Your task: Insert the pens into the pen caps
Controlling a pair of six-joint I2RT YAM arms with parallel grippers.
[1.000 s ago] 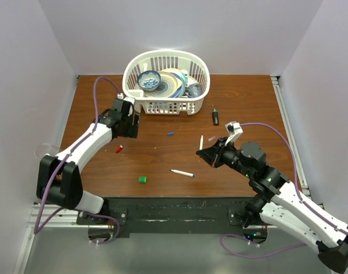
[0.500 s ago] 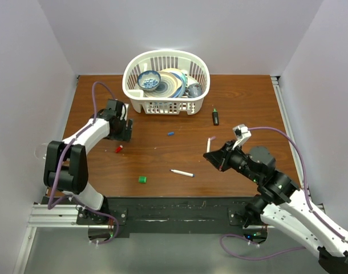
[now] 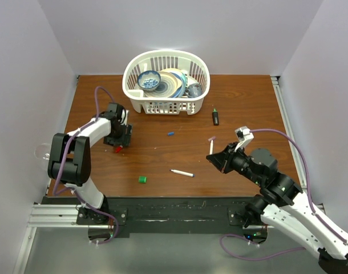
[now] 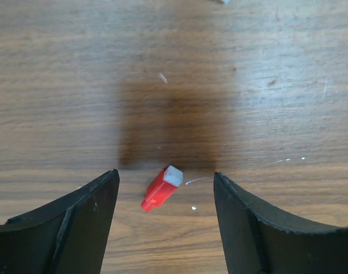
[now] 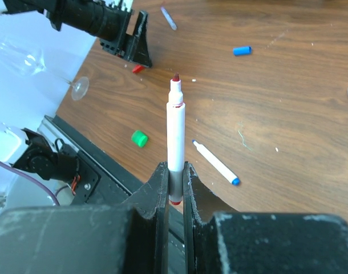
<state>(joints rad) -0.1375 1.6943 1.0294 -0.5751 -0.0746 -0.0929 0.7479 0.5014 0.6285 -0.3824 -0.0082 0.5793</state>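
Note:
A small red pen cap (image 4: pixel 161 188) lies on the wooden table between the fingers of my open left gripper (image 4: pixel 165 174), touching neither finger. In the top view that left gripper (image 3: pixel 118 142) stands right over the red cap (image 3: pixel 118 149). My right gripper (image 5: pixel 174 171) is shut on a white pen (image 5: pixel 175 131) with a red tip, held upright above the table; it also shows in the top view as the pen (image 3: pixel 211 146) in the right gripper (image 3: pixel 215 157). A second white pen (image 3: pixel 181 172) with a blue tip, a blue cap (image 3: pixel 170 134), a green cap (image 3: pixel 142 179) and a black marker (image 3: pixel 215 117) lie loose.
A white basket (image 3: pixel 165 106) holding dishes stands at the back centre. A clear glass (image 3: pixel 43 152) lies past the table's left edge. White walls close in the table on three sides.
My left gripper has come nearer and lower, from beside the basket to straddling the red cap. My right gripper has drifted right with the pen still in it.

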